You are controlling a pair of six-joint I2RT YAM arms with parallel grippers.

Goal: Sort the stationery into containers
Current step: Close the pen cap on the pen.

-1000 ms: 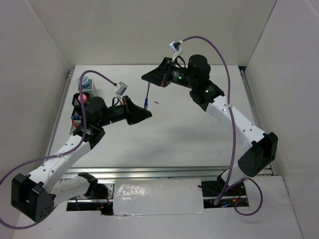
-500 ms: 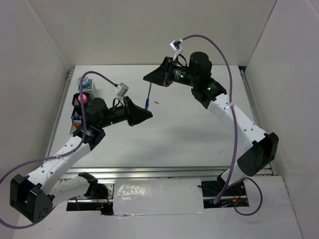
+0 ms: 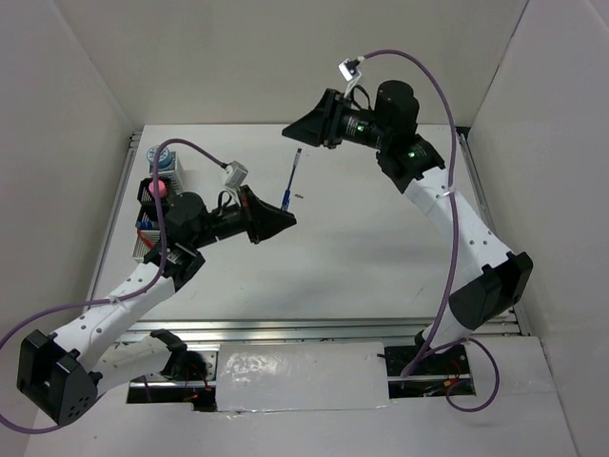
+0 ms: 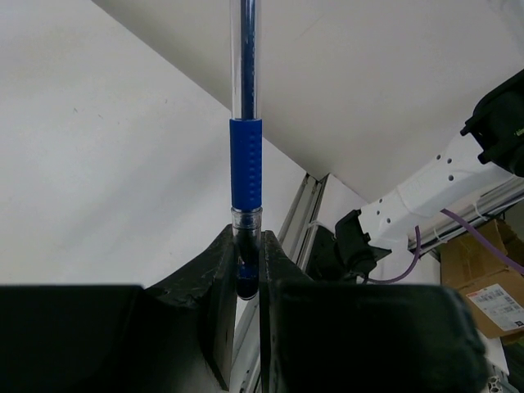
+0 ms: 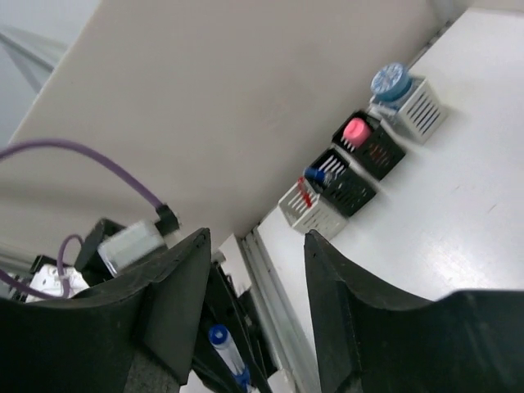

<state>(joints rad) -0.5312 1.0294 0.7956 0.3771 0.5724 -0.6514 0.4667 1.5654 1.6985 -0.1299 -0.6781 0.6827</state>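
Left gripper [image 4: 247,264] pinches the clear-barrelled blue pen [image 4: 246,164] by one end (apparently its tip), shaft aimed at the spread, empty right gripper [image 5: 258,246]; the white and black organizer boxes [image 5: 354,195] sit nearer the left arm.

open: table [image 3: 381,267] right half | blocked: containers [image 5: 356,196] left edge | in the air: blue pen [image 3: 292,179], in left gripper
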